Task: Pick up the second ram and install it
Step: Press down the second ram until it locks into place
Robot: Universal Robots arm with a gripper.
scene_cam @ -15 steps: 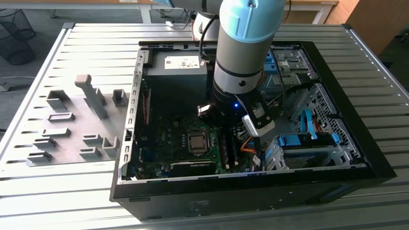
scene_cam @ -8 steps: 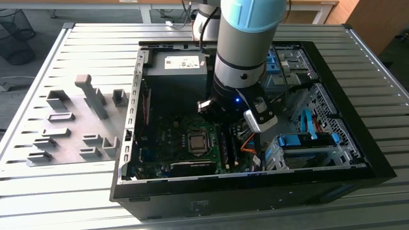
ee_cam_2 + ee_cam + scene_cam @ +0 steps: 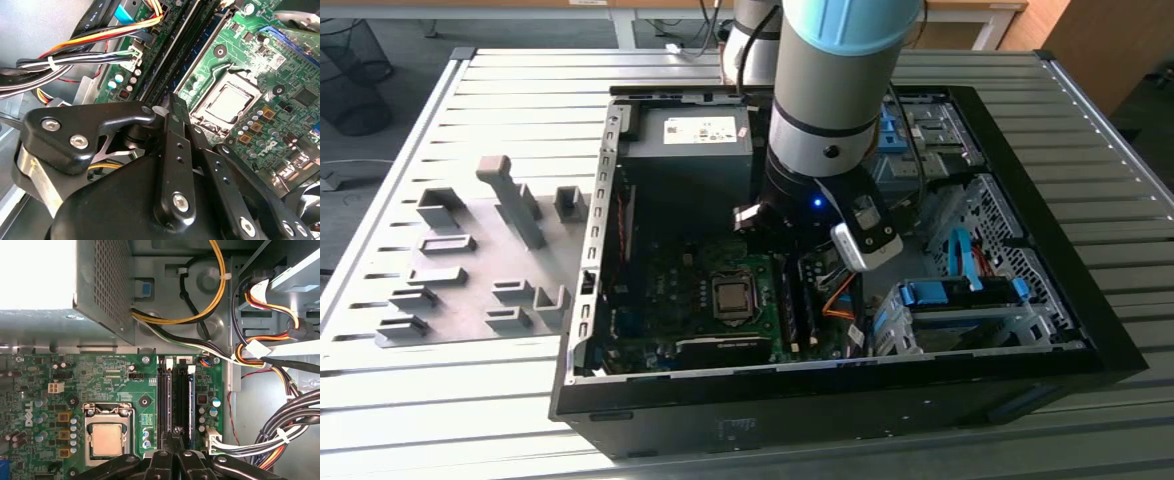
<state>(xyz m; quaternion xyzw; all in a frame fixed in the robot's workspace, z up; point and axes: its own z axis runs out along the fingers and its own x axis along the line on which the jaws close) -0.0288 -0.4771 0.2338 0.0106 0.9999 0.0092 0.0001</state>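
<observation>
The claw [image 3: 176, 440], clenched, pressed on the second ram [image 3: 190, 407] in its slot directly beneath it, with the processor [image 3: 107, 439] just beside and the cable bundle [image 3: 280, 430] farther off; an uneven push could probably leave one end unseated.

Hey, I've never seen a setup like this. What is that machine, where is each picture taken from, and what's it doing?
The grey and blue column is a robot arm reaching down into an open computer case that lies on a slatted metal table. Grey holder blocks sit beside the case, on the exterior view's left. That view comes from a camera off the arm; both wrist views come from cameras riding on the arm. They show its black claw, closed, with the tips right at the memory slots on the green motherboard, next to the processor. I cannot tell whether a memory stick is under the tips.
</observation>
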